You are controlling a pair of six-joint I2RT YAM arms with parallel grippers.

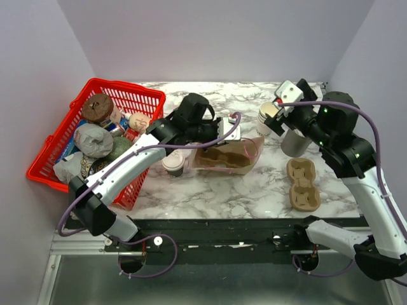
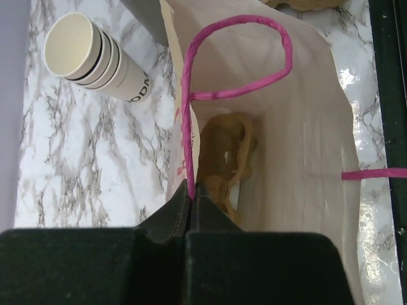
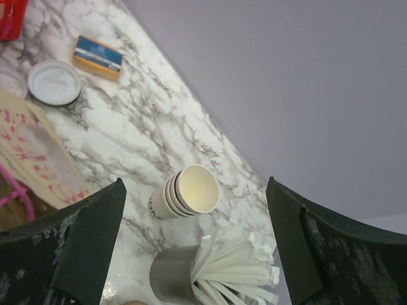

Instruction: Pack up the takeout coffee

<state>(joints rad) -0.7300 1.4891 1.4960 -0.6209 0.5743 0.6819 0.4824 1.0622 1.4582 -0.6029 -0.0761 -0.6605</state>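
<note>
A marble-patterned tabletop, white with grey veins, sits between plain pale lilac walls at nine, twelve and three o'clock. At six o'clock a black rail borders it, then a grey metal shelf. The light is soft and even.

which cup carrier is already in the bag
The carrier inside the paper bag at table centre; the other carrier lies bare on the marble by the right arm.

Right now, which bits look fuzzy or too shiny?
Left wrist view: the left gripper, shut on the pink handle, looks dark and soft, and the table glints white. Right wrist view: the right gripper has blurry fingers, the stack of cups sharp. Top view: the table's far edge looks washed out.
</note>
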